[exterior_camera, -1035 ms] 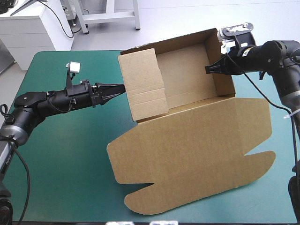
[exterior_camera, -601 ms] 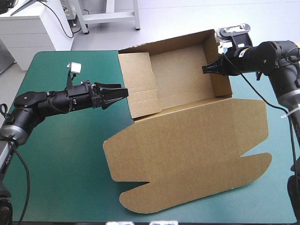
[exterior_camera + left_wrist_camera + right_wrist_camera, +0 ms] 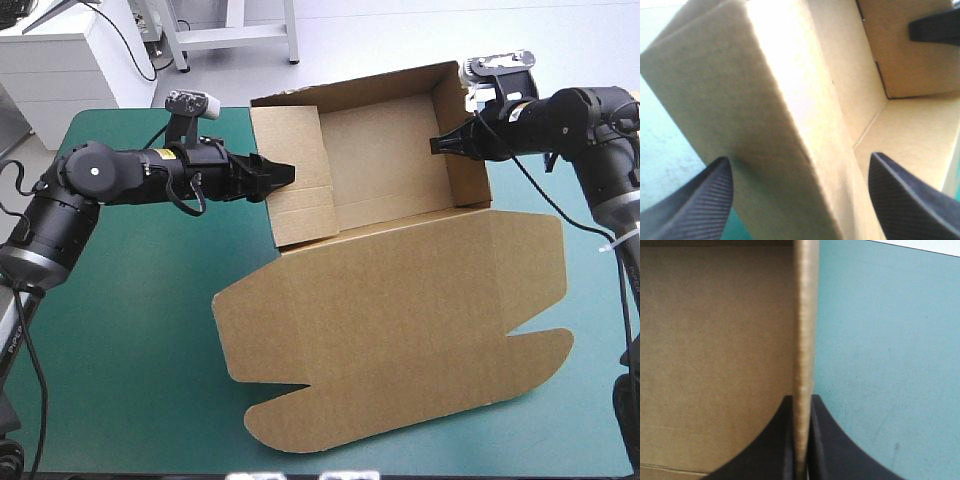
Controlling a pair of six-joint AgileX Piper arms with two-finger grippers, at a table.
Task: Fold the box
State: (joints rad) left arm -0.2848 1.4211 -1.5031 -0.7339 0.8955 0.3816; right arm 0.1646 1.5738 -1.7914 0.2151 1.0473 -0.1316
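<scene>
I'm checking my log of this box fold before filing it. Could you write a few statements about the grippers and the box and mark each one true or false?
1. The right gripper is shut on the right wall of the box. True.
2. The left gripper is shut. False: its fingers stand apart, with the left wall between them.
3. The lid lies flat on the teal-green cover. True.
4. The box is one flat sheet. False: its walls are raised, making an open tray.
</scene>
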